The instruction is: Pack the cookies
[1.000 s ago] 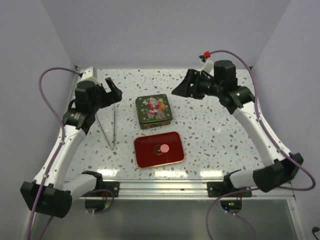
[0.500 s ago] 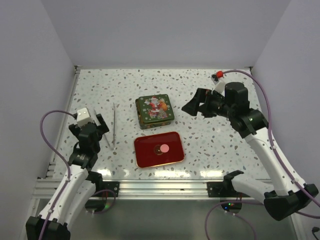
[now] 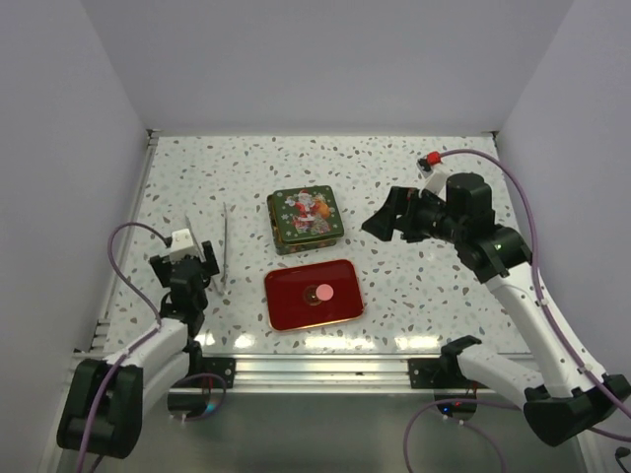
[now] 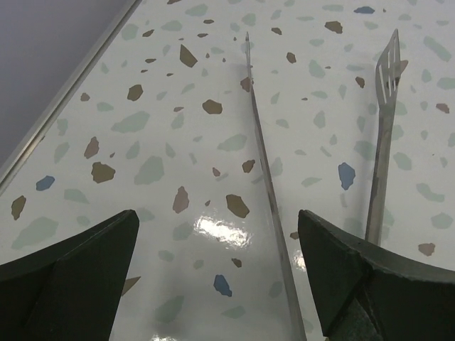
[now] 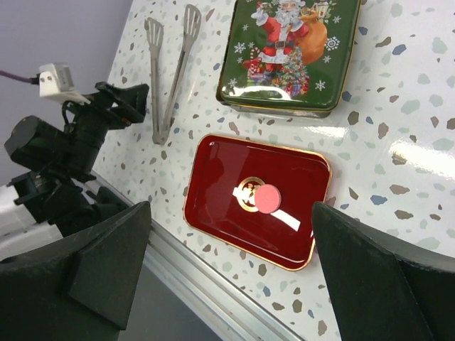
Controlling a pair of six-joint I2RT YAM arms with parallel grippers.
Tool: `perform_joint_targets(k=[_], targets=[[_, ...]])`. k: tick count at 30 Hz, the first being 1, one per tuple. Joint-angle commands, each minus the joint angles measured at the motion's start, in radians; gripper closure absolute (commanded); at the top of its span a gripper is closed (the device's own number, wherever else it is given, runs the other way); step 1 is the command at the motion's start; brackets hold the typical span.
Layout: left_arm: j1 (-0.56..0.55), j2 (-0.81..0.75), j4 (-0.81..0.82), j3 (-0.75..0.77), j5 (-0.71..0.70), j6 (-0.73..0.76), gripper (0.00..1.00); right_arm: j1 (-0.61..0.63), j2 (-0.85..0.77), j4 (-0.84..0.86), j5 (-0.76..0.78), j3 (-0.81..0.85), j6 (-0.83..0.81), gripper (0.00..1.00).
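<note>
One pink cookie [image 3: 324, 293] lies on the red tray [image 3: 286, 305], over its gold emblem; it also shows in the right wrist view [image 5: 267, 198] on the tray [image 5: 213, 206]. No other cookies show. A closed green Christmas tin [image 3: 304, 219] stands just behind the tray and shows in the right wrist view too [image 5: 288, 53]. My left gripper [image 3: 187, 264] is open and empty, low over the table's left side [image 4: 220, 284]. My right gripper [image 3: 385, 219] is open and empty, held high right of the tin, looking down on the tray [image 5: 231, 273].
Metal tongs [image 3: 225, 241] lie left of the tin, just ahead of my left gripper [image 4: 266, 177], and show in the right wrist view [image 5: 167, 71]. The table's left rim [image 4: 64, 99] runs close by. The front rail [image 3: 315, 370] lies below the tray.
My left arm has pulled back from the far left to low at the near left edge. My right arm has drawn nearer and slightly lower. Cookie, tray and tin have not moved.
</note>
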Motion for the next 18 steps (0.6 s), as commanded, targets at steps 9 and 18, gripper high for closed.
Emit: perform_joint_targets(k=[9, 18], targets=[[0.081, 0.376, 0.520, 0.114, 0.198, 0.103, 0.00, 0.031, -0.011, -0.002, -0.041, -0.007, -0.038, 0.02], [0.132, 0.566, 0.744, 0.139, 0.334, 0.098, 0.00, 0.031, -0.024, 0.022, -0.041, -0.010, -0.037, 0.02]])
